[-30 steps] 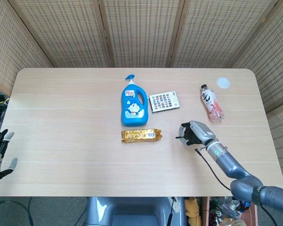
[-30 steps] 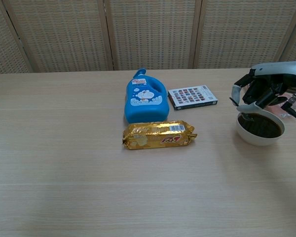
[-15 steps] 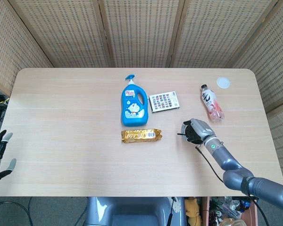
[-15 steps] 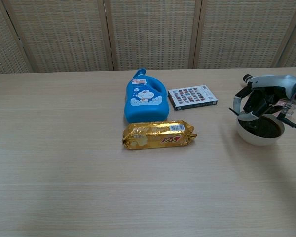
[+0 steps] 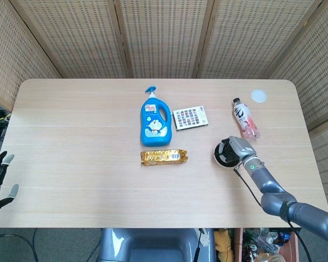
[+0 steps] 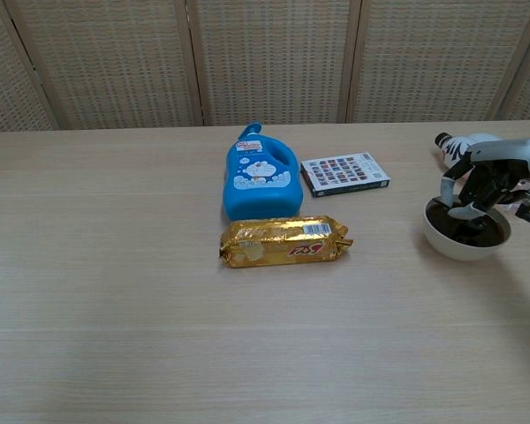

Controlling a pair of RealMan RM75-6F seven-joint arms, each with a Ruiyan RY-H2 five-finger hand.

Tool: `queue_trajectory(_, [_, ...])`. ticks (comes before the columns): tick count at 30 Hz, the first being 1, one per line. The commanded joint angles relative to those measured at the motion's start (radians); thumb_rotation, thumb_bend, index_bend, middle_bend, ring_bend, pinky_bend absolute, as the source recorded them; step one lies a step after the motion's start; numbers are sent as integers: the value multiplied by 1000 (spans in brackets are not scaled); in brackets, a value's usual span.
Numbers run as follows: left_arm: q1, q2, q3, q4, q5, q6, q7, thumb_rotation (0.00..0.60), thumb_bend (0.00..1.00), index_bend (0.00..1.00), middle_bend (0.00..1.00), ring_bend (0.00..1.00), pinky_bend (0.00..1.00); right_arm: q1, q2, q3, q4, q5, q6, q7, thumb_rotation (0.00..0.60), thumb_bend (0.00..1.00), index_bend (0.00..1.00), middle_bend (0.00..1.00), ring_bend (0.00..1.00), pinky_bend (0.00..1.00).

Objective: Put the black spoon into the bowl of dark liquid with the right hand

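The right hand (image 6: 488,181) is lowering into the bowl (image 6: 465,242), fingers curled, perhaps pinching nothing; the spoon, unclear here, is likely released inside.

Both views bright, even diffuse light, sharp focus. Soft faint shadows under blue bottle (image 6: 261,174) and things nr it. No glare, blur, edge distortion.

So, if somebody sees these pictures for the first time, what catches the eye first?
Probably the bright blue detergent bottle lying flat at the table's middle, with the shiny gold snack packet just in front of it. Next comes the right hand over the white bowl of dark liquid on the right side.
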Motion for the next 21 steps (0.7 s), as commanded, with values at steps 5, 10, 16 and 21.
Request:
queue_trajectory(5, [0, -1, 1, 0, 0, -1, 1, 600, 416, 0, 0, 0, 0, -12, 19, -6, -2, 19, -9, -9, 600, 719, 728, 941, 943, 1000])
queue_trajectory(10, [-3, -3, 0, 0, 5, -1, -2, 600, 416, 0, 0, 0, 0, -18, 43, -9, -49, 12, -14, -13, 600, 720, 728, 941, 943, 1000])
queue_trajectory(16, [1, -4, 0, 6, 3, 2, -9, 600, 416, 0, 0, 0, 0, -9, 41, -1, -76, 11, -18, -15, 600, 720, 728, 941, 943, 1000])
queue_trajectory(21, [7, -5, 2, 13, -3, 3, -16, 600, 416, 0, 0, 0, 0, 8, 15, 4, -39, 38, -22, -24, 600, 720, 728, 941, 943, 1000])
